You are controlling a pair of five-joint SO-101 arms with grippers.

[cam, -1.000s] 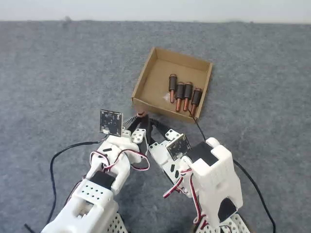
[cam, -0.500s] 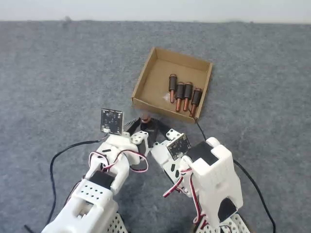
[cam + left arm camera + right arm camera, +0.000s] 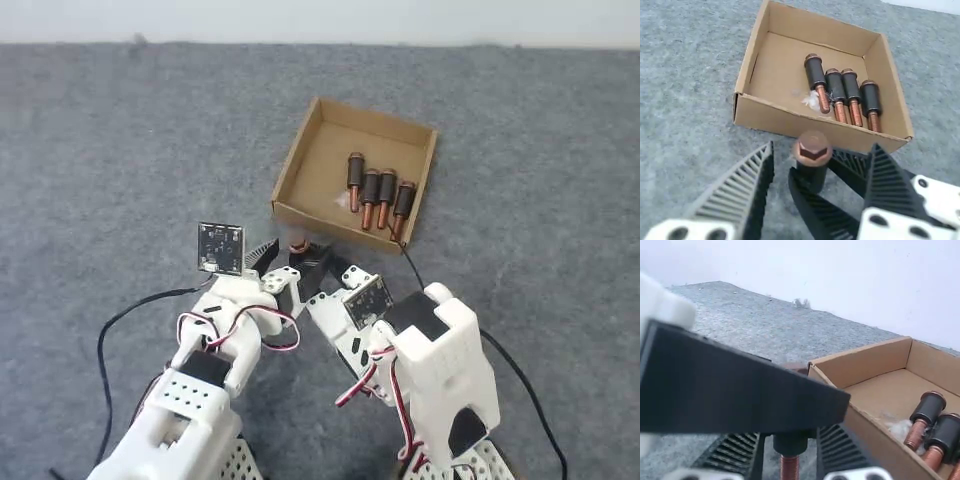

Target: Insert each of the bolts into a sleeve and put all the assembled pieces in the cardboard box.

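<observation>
Bolt [image 3: 812,147] head in left wrist view — thread [image 3: 789,469] (right wrist) exits sleeve [image 3: 790,442].

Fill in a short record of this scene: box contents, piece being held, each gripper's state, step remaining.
Box contents: four assembled pieces, side by side in the cardboard box
Held piece: bolt in its sleeve, head up, just outside the box's near wall
Right gripper: shut on the sleeve
Left gripper: open, either side of that piece
Step remaining: place the held piece in the box
</observation>
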